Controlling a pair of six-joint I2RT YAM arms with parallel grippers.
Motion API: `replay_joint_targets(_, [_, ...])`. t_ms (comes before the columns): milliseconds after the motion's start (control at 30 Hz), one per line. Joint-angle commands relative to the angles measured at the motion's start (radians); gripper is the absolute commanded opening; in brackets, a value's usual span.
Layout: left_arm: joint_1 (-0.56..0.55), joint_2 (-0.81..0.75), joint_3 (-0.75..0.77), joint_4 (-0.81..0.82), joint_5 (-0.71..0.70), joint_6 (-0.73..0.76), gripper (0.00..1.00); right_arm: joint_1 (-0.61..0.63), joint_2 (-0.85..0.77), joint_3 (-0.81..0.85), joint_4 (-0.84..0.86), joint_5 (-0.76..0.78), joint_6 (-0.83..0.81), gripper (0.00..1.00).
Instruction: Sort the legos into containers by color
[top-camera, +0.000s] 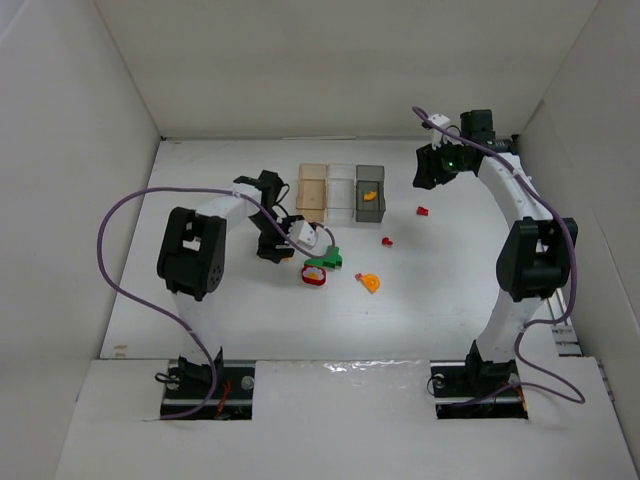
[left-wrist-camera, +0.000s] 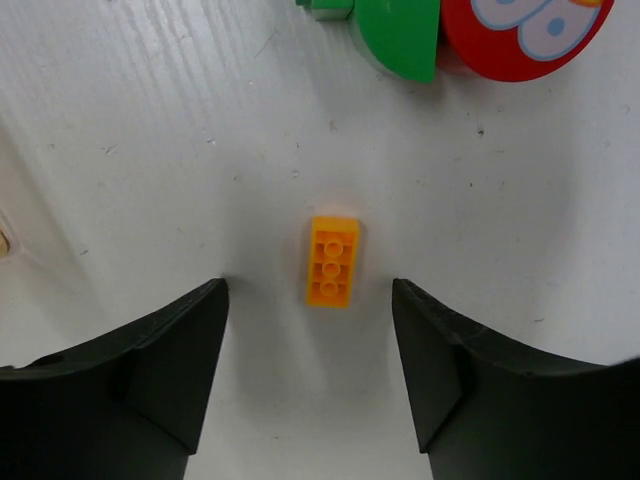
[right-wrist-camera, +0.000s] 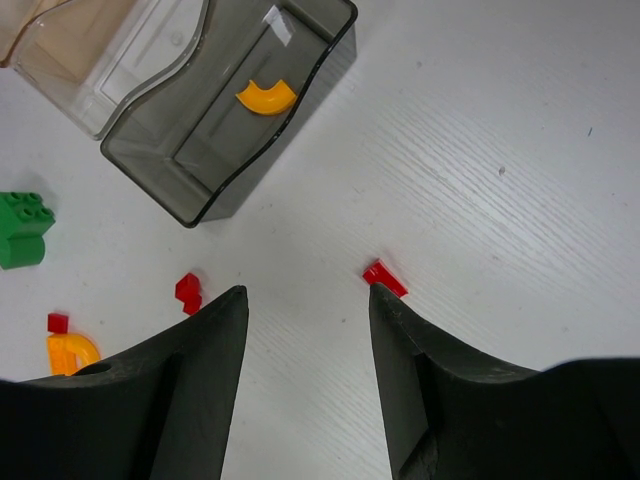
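While the orange brick (left-wrist-camera: 332, 260) lies flat on the white table (left-wrist-camera: 150, 150), hollow underside up and its long side running away from the wrist, the left pincer (left-wrist-camera: 310, 295) straddles it. One finger stands on each side and neither touches it, so this pincer is released and grasps nothing. That placement looks chosen for a pinch across the brick's short width. Ahead of the fingertips and to the right sit a green curved piece (left-wrist-camera: 398, 35) and a red round piece (left-wrist-camera: 520, 35) with a white print, close together and outside the gap between the fingers.

The right pincer (right-wrist-camera: 308, 295) is also released and empty, hanging high above the table. A tiny red piece (right-wrist-camera: 385, 278) lies just beside the tip of the finger on the right of its wrist view, and a second red piece (right-wrist-camera: 188, 290) lies just outside the other finger. Ahead and to the left of this pincer stands the dark grey container (right-wrist-camera: 200, 190), with an orange curved piece (right-wrist-camera: 267, 97) on its floor. Orange therefore seems to belong in that box, which is probably where the brick will go. The clear container (right-wrist-camera: 130, 80) and the amber container (right-wrist-camera: 50, 50) follow in a row beyond it.
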Motion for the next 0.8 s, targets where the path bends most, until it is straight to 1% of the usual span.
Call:
replay_joint_targets(0, [-0.019, -0.034, -0.021, -0.016, 0.010, -0.004, 0.61, -0.002, -0.020, 0.015, 0.035, -0.004, -0.012, 0.57])
replay_joint_targets(100, [-0.019, -0.034, -0.046, 0.018, 0.000, -0.032, 0.57, -0.002, -0.020, 0.026, 0.026, 0.005, -0.012, 0.57])
replay_joint_targets(133, [-0.029, -0.043, -0.064, 0.032, 0.010, -0.032, 0.57, -0.002, -0.020, 0.026, 0.026, 0.005, -0.012, 0.57])
replay_joint_targets(233, [-0.054, -0.066, -0.108, 0.055, 0.010, -0.050, 0.51, -0.011, -0.020, 0.026, 0.026, 0.005, -0.021, 0.57])
replay_joint_targets(267, [-0.066, -0.066, -0.119, 0.064, -0.001, -0.051, 0.45, -0.011, -0.011, 0.026, 0.026, 0.005, -0.021, 0.57])
replay_joint_targets(333, [-0.075, -0.066, -0.129, 0.064, -0.016, -0.051, 0.37, -0.011, -0.011, 0.026, 0.017, 0.005, -0.021, 0.57])
replay_joint_targets(367, [-0.076, -0.075, -0.142, 0.075, -0.025, -0.051, 0.27, -0.011, -0.011, 0.026, 0.016, 0.005, -0.021, 0.56])
replay_joint_targets(433, [-0.076, -0.075, -0.162, 0.099, -0.039, -0.069, 0.11, -0.011, -0.011, 0.026, 0.016, 0.005, -0.021, 0.56])
replay_joint_targets(467, [-0.076, -0.098, -0.182, 0.137, -0.039, -0.095, 0.01, -0.011, -0.011, 0.012, 0.016, 0.005, -0.021, 0.56])
replay_joint_targets(500, [-0.076, -0.107, -0.182, 0.151, -0.039, -0.107, 0.00, -0.021, -0.011, 0.012, 0.016, 0.005, -0.021, 0.56])
replay_joint_targets(567, [-0.066, -0.130, -0.182, 0.152, -0.021, -0.107, 0.00, -0.021, -0.043, -0.040, 0.016, -0.016, 0.011, 0.56])
replay_joint_targets(667, [-0.040, -0.152, -0.098, 0.103, 0.036, -0.156, 0.00, -0.031, -0.096, -0.132, 0.029, -0.058, 0.049, 0.56])
replay_joint_targets(700, [-0.025, -0.152, 0.004, 0.093, 0.056, -0.185, 0.00, -0.031, -0.113, -0.150, 0.029, -0.072, 0.061, 0.56])
replay_joint_targets(767, [-0.016, -0.131, 0.139, 0.070, 0.126, -0.288, 0.00, -0.031, -0.150, -0.213, 0.047, -0.093, 0.092, 0.57])
